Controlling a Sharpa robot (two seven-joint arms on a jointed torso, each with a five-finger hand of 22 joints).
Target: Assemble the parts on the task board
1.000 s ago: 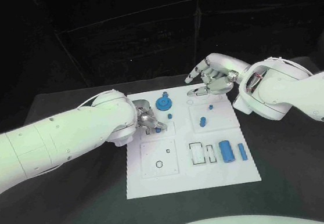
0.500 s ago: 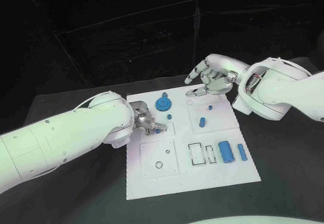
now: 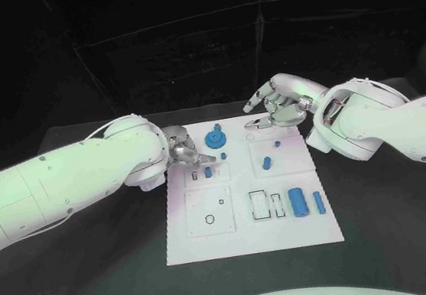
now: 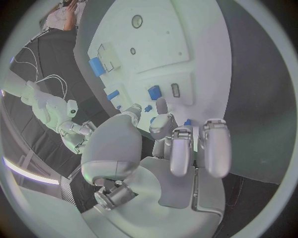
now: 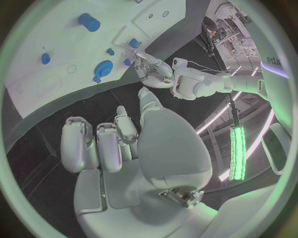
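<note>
Lying on the black counter (image 3: 111,266), the white task board (image 3: 254,237) carried small blue parts. Nearest, toward the right, a thick blue cylinder (image 3: 297,200) and a slimmer peg (image 3: 319,202) lay side by side; these looked rigid, light and smooth, likely to roll, so a pinch across the middle seemed safest. Farther on lay a short peg (image 3: 267,161). At the far end stood a blue gear (image 3: 215,139), best taken by its rim. The left hand (image 3: 183,151) hovered just left of it, fingers loosely curled, apparently holding nothing. The right hand (image 3: 281,108) hung over the far right corner, mostly closed.
</note>
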